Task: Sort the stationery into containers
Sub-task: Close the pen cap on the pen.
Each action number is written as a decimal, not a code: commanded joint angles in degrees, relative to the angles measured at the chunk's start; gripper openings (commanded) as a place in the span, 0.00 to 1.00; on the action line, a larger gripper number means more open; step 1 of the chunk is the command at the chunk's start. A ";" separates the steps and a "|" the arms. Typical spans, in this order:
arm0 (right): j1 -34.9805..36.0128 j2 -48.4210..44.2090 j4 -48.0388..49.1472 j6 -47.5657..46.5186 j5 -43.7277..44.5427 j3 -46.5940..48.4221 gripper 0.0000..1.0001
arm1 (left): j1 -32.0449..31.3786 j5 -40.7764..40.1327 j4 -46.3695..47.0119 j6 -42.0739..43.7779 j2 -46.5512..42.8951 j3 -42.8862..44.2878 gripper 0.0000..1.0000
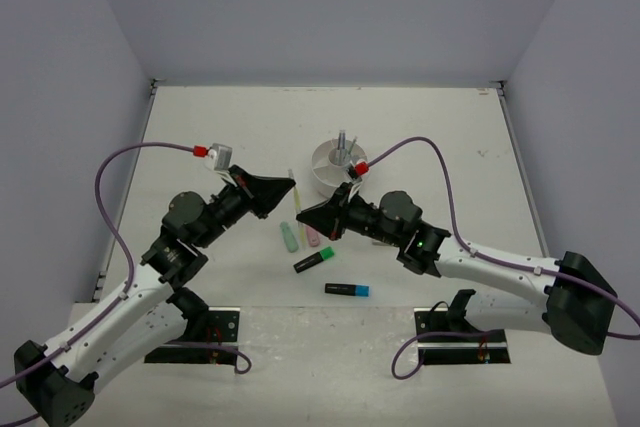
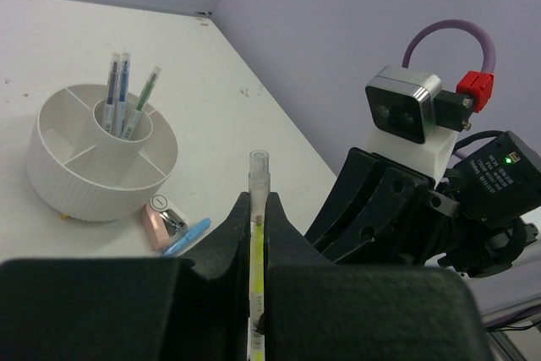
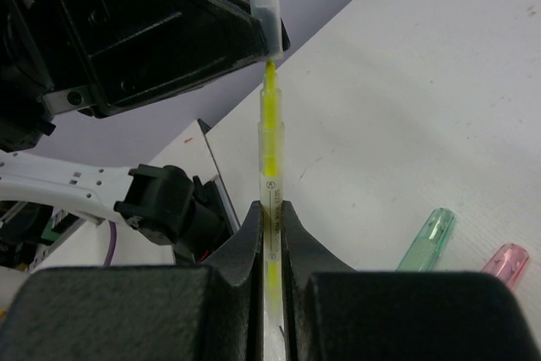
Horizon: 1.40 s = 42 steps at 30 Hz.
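Note:
A thin yellow pen [image 1: 292, 185] with a clear cap is held at both ends. My left gripper [image 1: 283, 193] is shut on its capped end [image 2: 258, 171], and my right gripper [image 1: 304, 215] is shut on its barrel [image 3: 270, 124], above the table. The round white organiser [image 1: 325, 159] stands just behind; several thin pens [image 2: 127, 99] stand in its central cup. A mint marker [image 1: 289, 237], a pink marker [image 1: 312, 237], a green highlighter [image 1: 314, 262] and a blue highlighter [image 1: 346, 289] lie on the table below the grippers.
A small pink eraser-like item [image 2: 156, 224] and a pale blue marker [image 2: 188, 236] lie beside the organiser's [image 2: 101, 158] near wall. The mint marker [image 3: 427, 241] and pink marker [image 3: 505, 259] show under the right gripper [image 3: 270, 209]. Grey walls enclose the table.

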 commanded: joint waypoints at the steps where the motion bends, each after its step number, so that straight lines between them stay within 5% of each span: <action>1: 0.34 -1.76 0.55 -1.31 -0.14 1.93 0.00 | -0.01 -0.52 2.80 1.14 0.46 -0.95 0.00; 23: 0.01 -2.49 -2.00 -3.64 5.54 7.14 0.00 | -0.05 5.26 4.91 -0.84 1.10 -2.19 0.00; 34: -3.34 -2.24 -7.60 -14.13 5.67 17.54 0.00 | -0.01 10.80 2.49 0.13 2.25 0.27 0.00; 42: -7.87 -0.35 -13.55 -9.29 -2.96 21.94 0.00 | -0.01 13.99 0.27 5.43 2.46 2.24 0.00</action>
